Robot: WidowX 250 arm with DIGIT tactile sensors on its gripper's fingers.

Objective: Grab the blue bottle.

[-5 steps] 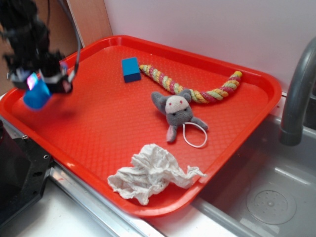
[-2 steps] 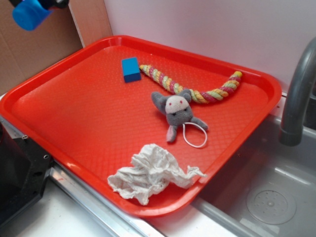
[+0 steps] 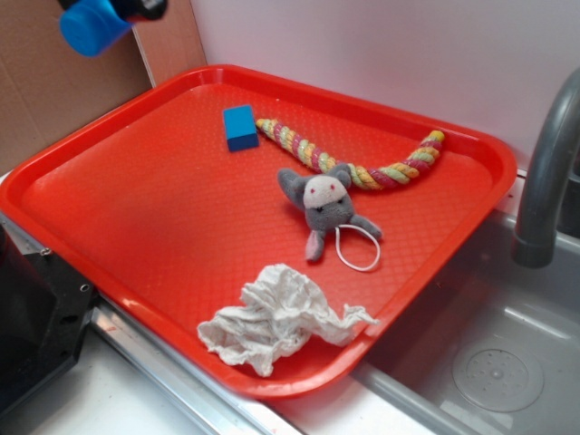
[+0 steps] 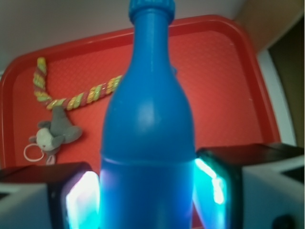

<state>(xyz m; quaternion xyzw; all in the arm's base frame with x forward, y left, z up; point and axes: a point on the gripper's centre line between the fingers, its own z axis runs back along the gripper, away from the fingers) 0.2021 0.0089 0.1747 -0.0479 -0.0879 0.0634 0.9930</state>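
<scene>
The gripper [image 4: 147,191] has its 2 pads [image 4: 81,200] pressed against either side of the blue bottle [image 4: 147,138], closed down to the width of the bottle's body, and in the wrist view the bottle fills the middle of the picture with its narrow neck and ribbed cap pointing away from the camera. From the exterior view only a dark scrap of the gripper shows at the very top left corner, with the bottle's round end [image 3: 93,25] poking down and left from it, held well above and clear of the red tray [image 3: 136,217], out past the tray's far left edge in front of a brown board [image 3: 54,100]. On the tray, at the far side, a blue square block [image 3: 240,127] sits just beside the left end of a braided rope toy [image 3: 353,163] in yellow, pink and green, which arcs to the right toward the far rim. A grey plush mouse [image 3: 324,208] lies near the tray's middle, its head touching or nearly touching the rope; I cannot quite tell which. A crumpled white cloth [image 3: 281,317] rests at the near edge. To the right, off the tray, a grey faucet [image 3: 544,181] stands over a steel sink [image 3: 489,362].
</scene>
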